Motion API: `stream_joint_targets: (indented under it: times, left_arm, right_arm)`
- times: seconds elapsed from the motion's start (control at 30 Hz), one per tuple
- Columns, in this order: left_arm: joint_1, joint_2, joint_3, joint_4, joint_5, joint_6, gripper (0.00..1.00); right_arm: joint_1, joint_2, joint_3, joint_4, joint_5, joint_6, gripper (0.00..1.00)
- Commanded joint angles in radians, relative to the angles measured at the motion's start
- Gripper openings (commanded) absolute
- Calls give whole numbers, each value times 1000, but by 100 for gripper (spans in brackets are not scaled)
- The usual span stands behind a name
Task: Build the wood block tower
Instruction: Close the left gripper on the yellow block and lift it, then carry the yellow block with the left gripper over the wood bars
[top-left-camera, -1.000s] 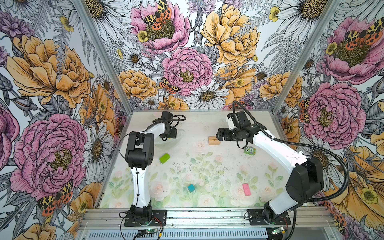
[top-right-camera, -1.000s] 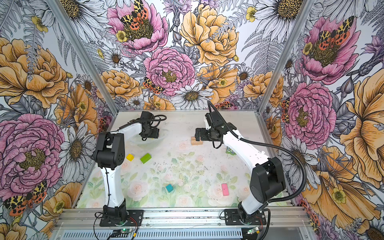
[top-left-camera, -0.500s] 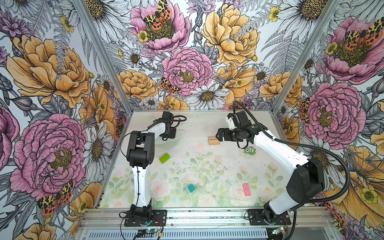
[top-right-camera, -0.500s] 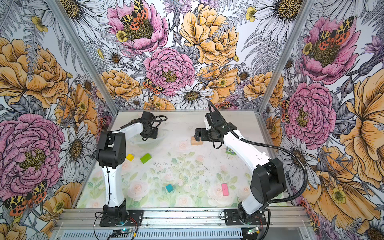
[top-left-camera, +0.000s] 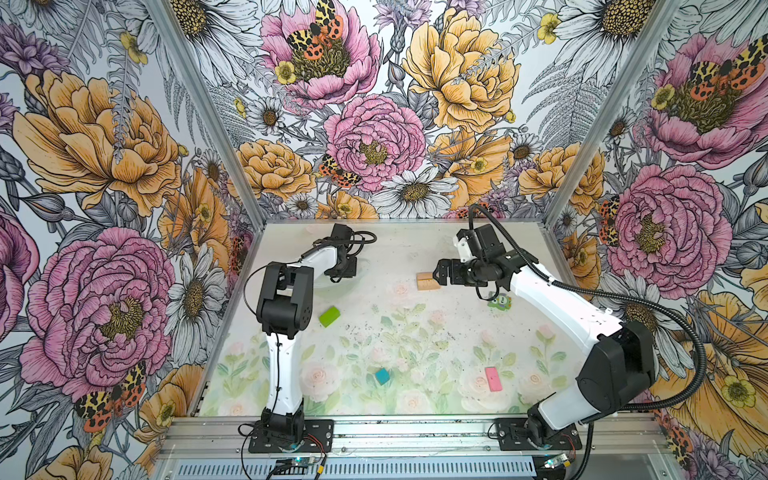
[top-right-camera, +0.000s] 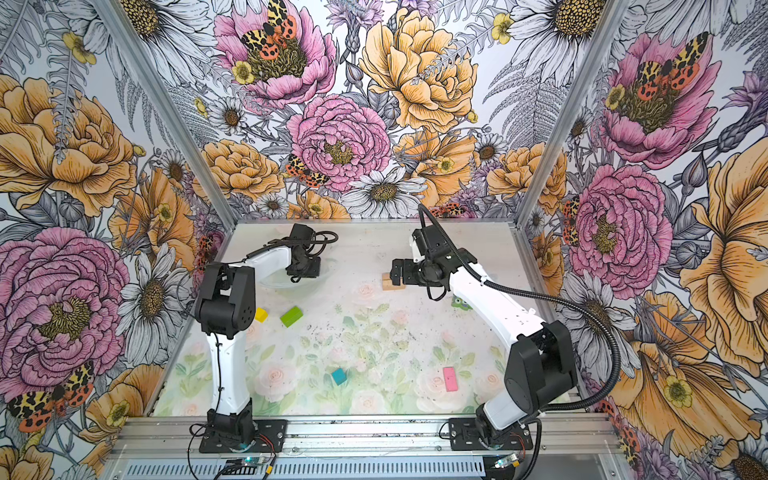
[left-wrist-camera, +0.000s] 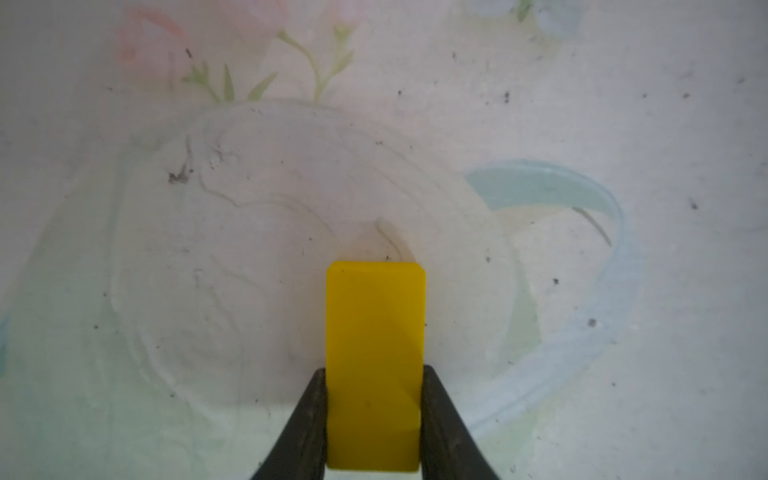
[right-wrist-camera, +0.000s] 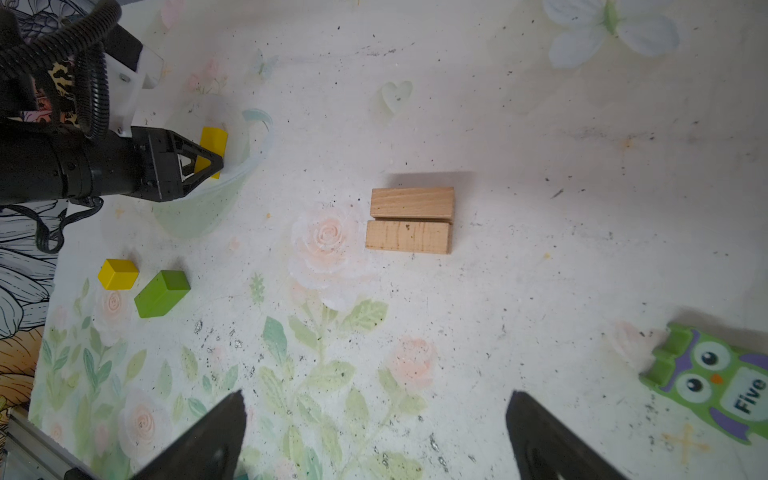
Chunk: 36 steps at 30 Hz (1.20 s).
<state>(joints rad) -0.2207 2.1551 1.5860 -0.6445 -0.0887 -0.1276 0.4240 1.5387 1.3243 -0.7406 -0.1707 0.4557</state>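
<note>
My left gripper (left-wrist-camera: 374, 370) is shut on a yellow bar (left-wrist-camera: 374, 332), one finger on each long side, over a cup printed on the tabletop at the back left. From the right wrist view the left gripper (right-wrist-camera: 210, 164) shows with the bar (right-wrist-camera: 212, 141) sticking out past it. Two tan planks (right-wrist-camera: 409, 220) lie side by side, touching, at mid back (top-left-camera: 427, 281). My right gripper (right-wrist-camera: 376, 401) hangs open and empty just right of them (top-left-camera: 439, 274). Loose blocks: lime green block (top-left-camera: 329, 316), yellow cube (top-right-camera: 261, 314), teal cube (top-left-camera: 382, 375), pink slab (top-left-camera: 493, 379). No stacked tower shows.
A green owl figure (top-left-camera: 500, 301) lies under the right forearm, right of the planks. The left arm's elbow (top-left-camera: 284, 299) stands tall beside the yellow cube and lime block. Flowered walls close in the table on three sides.
The left gripper has shut on the yellow bar, and the left arm's elbow has shifted slightly. The right arm has shifted slightly to the right.
</note>
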Motion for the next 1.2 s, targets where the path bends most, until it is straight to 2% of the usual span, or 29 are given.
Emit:
stream_joint_targets:
  times: [0.0, 0.17, 0.53, 0.87, 1.17]
  left_arm:
    - [-28, -70, -35, -26, -19, -106, 26]
    - [-70, -145, -60, -40, -18, -182, 26]
    - [-256, -250, -40, -70, -34, -312, 26]
    - [-417, -183, 43, -72, -68, -412, 25]
    - [-472, -90, 133, -72, -149, -506, 25]
  right_arm:
    - [-2, -55, -21, 15, 2, 17, 100]
    - [-2, -94, -50, 19, 6, 19, 100]
    - [-8, -219, -125, 14, 40, 35, 100]
    - [-10, -330, -196, -12, 59, 34, 100]
    - [-14, -395, -236, -26, 74, 25, 100]
